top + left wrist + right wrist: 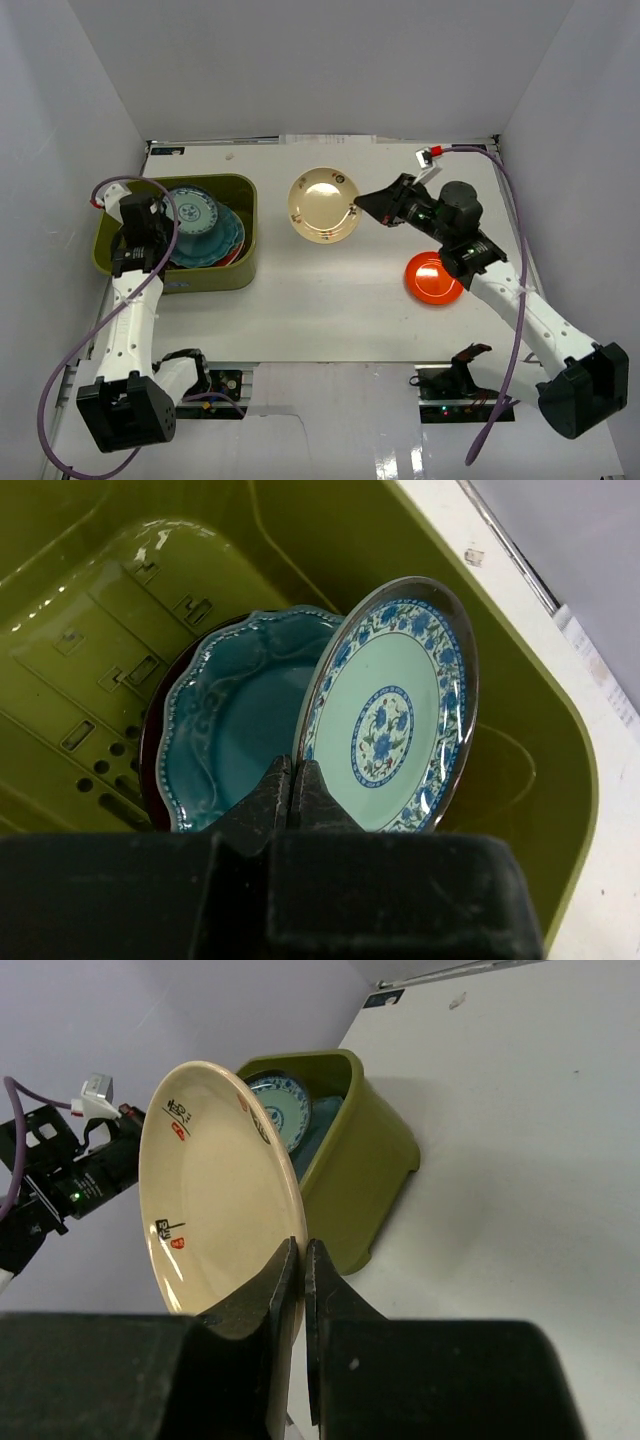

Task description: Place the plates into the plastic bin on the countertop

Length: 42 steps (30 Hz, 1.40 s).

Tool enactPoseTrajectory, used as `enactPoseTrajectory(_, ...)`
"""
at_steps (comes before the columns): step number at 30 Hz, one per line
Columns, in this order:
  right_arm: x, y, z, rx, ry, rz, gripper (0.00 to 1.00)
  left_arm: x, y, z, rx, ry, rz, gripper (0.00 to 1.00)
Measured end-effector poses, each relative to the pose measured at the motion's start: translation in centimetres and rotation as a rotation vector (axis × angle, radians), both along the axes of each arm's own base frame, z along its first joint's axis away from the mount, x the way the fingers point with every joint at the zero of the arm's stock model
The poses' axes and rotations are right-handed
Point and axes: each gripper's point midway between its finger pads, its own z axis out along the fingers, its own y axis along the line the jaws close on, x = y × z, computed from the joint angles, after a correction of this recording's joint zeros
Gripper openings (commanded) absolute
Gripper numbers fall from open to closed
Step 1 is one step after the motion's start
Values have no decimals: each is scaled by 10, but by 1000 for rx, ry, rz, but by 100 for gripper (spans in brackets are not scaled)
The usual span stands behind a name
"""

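Olive-green bin on countertop: we count 3 plates inside, 2 outside.
In bin: blue-patterned plate, teal plate, dark red plate; left gripper clamps the blue one's rim. Right gripper pinches 1 cream plate by its rim, right of bin; 1 orange plate lies flat nearby.

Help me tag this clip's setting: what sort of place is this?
Probably a robot lab test cell, not a kitchen: a white table boxed in by plain white walls, two arms bolted at its near edge, and an olive bin of plates.
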Motion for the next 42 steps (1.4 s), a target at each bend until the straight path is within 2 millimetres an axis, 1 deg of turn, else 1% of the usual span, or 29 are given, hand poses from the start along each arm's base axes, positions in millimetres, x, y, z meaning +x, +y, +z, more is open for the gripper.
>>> enactPoseTrajectory(3,-2,36,-1,-34,-2,50,8,-1,16,-13,-25,11,58,0)
enactPoseTrajectory(5,0,63,-2,-65,-2,85,8,-3,24,-23,-38,20,88,4)
enactPoseTrajectory(6,2,78,-1,-79,-7,101,8,-4,28,-28,-43,29,99,16)
enactPoseTrajectory(8,6,107,-2,-108,-13,133,8,-5,32,-38,-50,49,109,31)
enactPoseTrajectory(9,9,119,-3,-118,-16,143,8,-5,34,-41,-55,54,112,39)
enactPoseTrajectory(10,10,134,-5,-131,-14,161,8,-4,34,-42,-59,55,112,58)
enactPoseTrajectory(12,14,160,-10,-153,-13,185,8,-2,33,-41,-64,39,102,78)
enactPoseTrajectory(13,15,171,-14,-161,-11,194,8,-1,32,-40,-63,31,92,91)
enactPoseTrajectory(14,16,180,-20,-172,-5,200,8,-1,31,-36,-63,14,89,95)
enactPoseTrajectory(15,18,190,-27,-187,7,206,8,-1,30,-33,-64,-2,83,98)
enactPoseTrajectory(17,24,204,-40,-216,30,209,8,-3,26,-23,-66,-43,72,98)
enactPoseTrajectory(19,33,216,-52,-239,49,202,8,-5,23,-8,-64,-96,54,98)
enactPoseTrajectory(23,52,241,-71,-280,70,180,8,-9,9,29,-72,-208,-10,98)
enactPoseTrajectory(26,64,262,-85,-311,75,173,8,-6,-12,73,-79,-302,-130,98)
enactPoseTrajectory(29,70,289,-98,-329,69,180,8,-4,-44,118,-59,-394,-306,98)
enactPoseTrajectory(31,70,305,-110,-350,69,183,8,-6,-69,137,-58,-437,-428,98)
enactPoseTrajectory(32,70,311,-116,-359,66,187,11,-8,-80,143,-60,-449,-483,98)
enactPoseTrajectory(33,69,316,-122,-370,70,189,16,-10,-89,145,-65,-456,-531,98)
enactPoseTrajectory(34,67,319,-129,-381,75,192,34,-12,-99,146,-73,-458,-579,98)
enactPoseTrajectory(35,64,324,-131,-377,81,199,43,-14,-106,145,-81,-454,-617,98)
enactPoseTrajectory(36,61,330,-126,-364,65,209,56,-15,-112,144,-89,-449,-648,98)
enactPoseTrajectory(37,56,333,-124,-366,60,218,60,-16,-117,142,-94,-445,-671,98)
enactPoseTrajectory(39,54,336,-113,-359,32,226,64,-18,-124,139,-106,-434,-708,98)
enactPoseTrajectory(42,55,327,-99,-368,7,217,65,-22,-132,138,-121,-430,-748,98)
